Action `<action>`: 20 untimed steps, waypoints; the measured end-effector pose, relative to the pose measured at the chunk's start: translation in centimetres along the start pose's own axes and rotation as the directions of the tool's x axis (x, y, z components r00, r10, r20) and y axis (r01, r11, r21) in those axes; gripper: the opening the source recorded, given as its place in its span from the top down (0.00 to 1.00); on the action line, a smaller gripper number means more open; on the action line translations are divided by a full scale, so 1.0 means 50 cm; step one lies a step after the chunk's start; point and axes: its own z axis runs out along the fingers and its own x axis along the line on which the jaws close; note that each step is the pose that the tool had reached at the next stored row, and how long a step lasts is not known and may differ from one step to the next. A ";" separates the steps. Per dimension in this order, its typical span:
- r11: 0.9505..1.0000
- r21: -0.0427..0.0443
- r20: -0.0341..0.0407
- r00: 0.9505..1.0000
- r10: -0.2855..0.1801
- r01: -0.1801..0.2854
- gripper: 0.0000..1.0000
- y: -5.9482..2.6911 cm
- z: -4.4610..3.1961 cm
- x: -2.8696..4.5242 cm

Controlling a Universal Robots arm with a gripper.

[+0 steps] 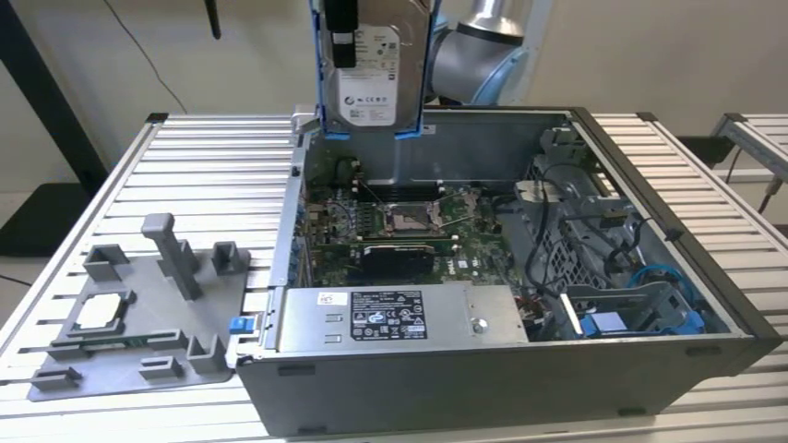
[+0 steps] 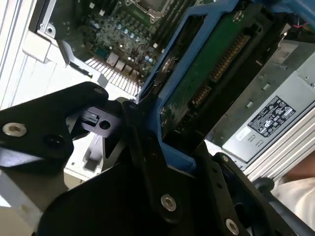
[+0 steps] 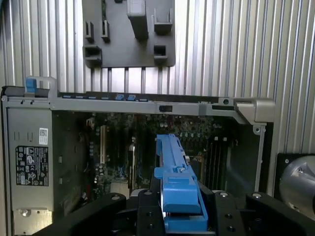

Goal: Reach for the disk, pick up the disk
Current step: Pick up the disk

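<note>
One task item in play: the disk (image 1: 367, 78), a flat rectangular silver metal hard drive with a white printed label, framed by a blue plastic bracket.

- Position: in the exterior view it hangs upright, on edge, above the rear wall of the open dark-grey computer case (image 1: 493, 388), clear of the green motherboard (image 1: 407, 221) below it.
- End effector: in the first wrist view the black gripper (image 3: 179, 199) has its fingers closed narrowly on the blue bracket, one on each side. The second wrist view shows the same clamp (image 2: 172, 147), with the disk's green circuit-board underside (image 2: 206, 73) facing the camera. Grasp looks made; disk is off its seat.
- Doing the step well (judgement): pressure belongs on the bracket rails, not on the bare circuit board or its connector row. The hold sits at one end of the bracket, so the long free end could swing. A straight, upright carry would suit, with the lower bracket corners kept off the case wall and the loose cables on the exterior view's right.
- Nearby: long silver metal box with a black-and-white sticker (image 1: 394, 318) along the case front; grey plastic fixture plate (image 1: 185, 360) on the slatted aluminium table (image 1: 209, 166), carrying a small flat silver square chip (image 1: 101, 314).
- Writing: the disk's label carries black print and a round mark. The box sticker has dense white-on-black lines plus a small white barcode tag. None of it is readable as words from here.
</note>
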 end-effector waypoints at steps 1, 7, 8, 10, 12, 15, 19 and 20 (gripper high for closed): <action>1.000 0.000 0.000 1.000 0.000 0.000 1.00 -0.009 0.001 0.000; 1.000 0.000 0.000 1.000 0.001 -0.001 1.00 -0.064 0.004 0.001; 1.000 0.000 0.000 1.000 0.001 -0.001 1.00 -0.073 0.004 0.001; 1.000 0.000 0.000 1.000 0.001 -0.001 1.00 -0.091 0.005 0.001; 1.000 0.000 0.000 1.000 0.001 -0.001 1.00 -0.110 0.006 0.001; 1.000 0.000 0.000 1.000 0.001 -0.001 1.00 -0.137 0.007 0.002; 1.000 0.000 0.000 1.000 0.001 -0.001 1.00 -0.173 0.008 0.002; 1.000 0.000 0.000 1.000 0.001 -0.001 1.00 -0.182 0.009 0.002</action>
